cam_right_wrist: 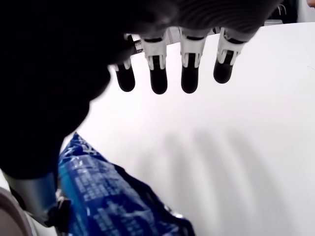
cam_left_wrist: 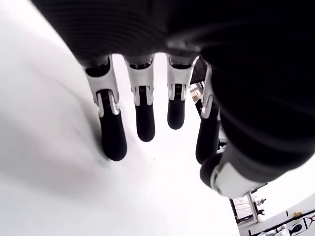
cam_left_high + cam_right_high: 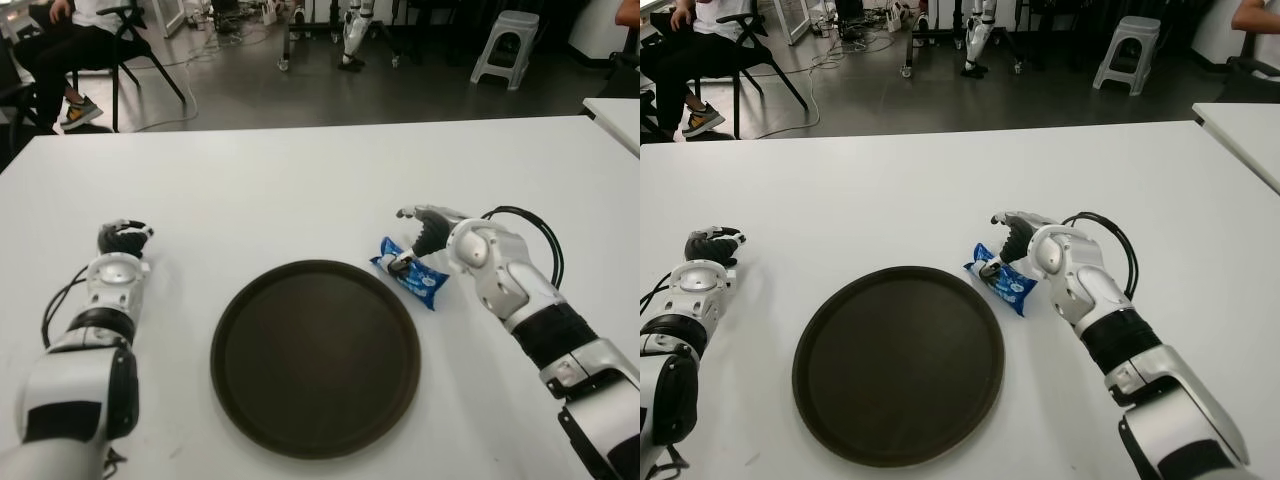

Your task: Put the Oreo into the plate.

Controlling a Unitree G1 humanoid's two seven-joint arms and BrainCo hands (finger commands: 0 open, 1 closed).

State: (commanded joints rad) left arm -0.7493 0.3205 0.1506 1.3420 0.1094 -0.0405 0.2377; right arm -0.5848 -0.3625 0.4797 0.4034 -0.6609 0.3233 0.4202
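The right robot hand (image 3: 425, 232) is hovering with fingers spread, holding nothing, over the Oreo (image 3: 411, 273), which is lying on the bench (image 3: 300, 190) just beside the plate (image 3: 315, 355), slanting away from its rim; the left robot hand (image 3: 122, 238) is sitting well apart

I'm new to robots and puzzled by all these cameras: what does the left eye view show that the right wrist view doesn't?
Only the left eye view shows the whole dark round plate, still bare, the left hand to its left, and the chairs and stool on the floor beyond the table.

Only the right wrist view shows the right hand's fingertips from close by, extended and holding nothing.

Both show the right hand, the blue Oreo pack lying beside the plate's right rim, and the white table.
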